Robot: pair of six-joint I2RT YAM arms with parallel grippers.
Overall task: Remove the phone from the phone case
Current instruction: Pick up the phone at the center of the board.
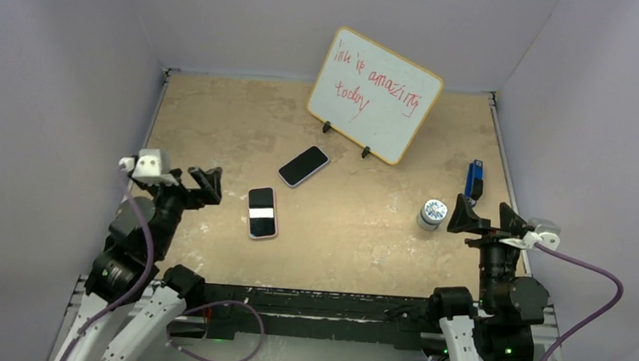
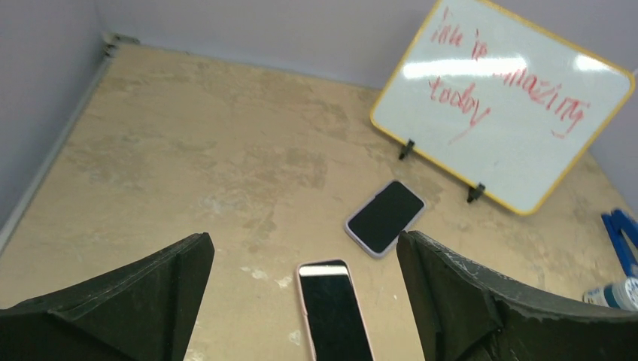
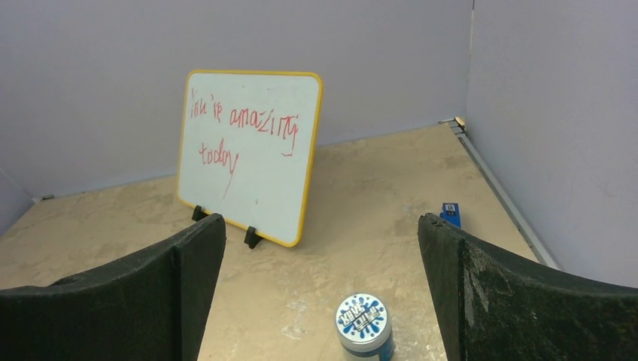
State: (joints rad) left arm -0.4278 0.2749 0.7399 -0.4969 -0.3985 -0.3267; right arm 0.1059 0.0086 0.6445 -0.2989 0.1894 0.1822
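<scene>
A phone point(image 1: 262, 212) with a glossy black screen and a thin pink rim lies flat near the table's middle, just ahead of my left gripper point(image 1: 199, 184). In the left wrist view the phone point(image 2: 333, 312) lies between and below the open fingers of the left gripper point(image 2: 302, 244), untouched. Farther back lies a second black slab with a thicker lavender-grey rim point(image 1: 303, 166), also seen in the left wrist view point(image 2: 385, 216). I cannot tell whether that is an empty phone case or a cased phone. My right gripper point(image 1: 486, 218) hovers open at the right side, holding nothing point(image 3: 322, 226).
A yellow-framed whiteboard point(image 1: 375, 94) with red writing stands at the back. A small jar with a blue-and-white lid point(image 1: 432, 213) stands just left of the right gripper, and shows low in the right wrist view point(image 3: 364, 322). A blue object point(image 1: 473, 179) lies by the right wall.
</scene>
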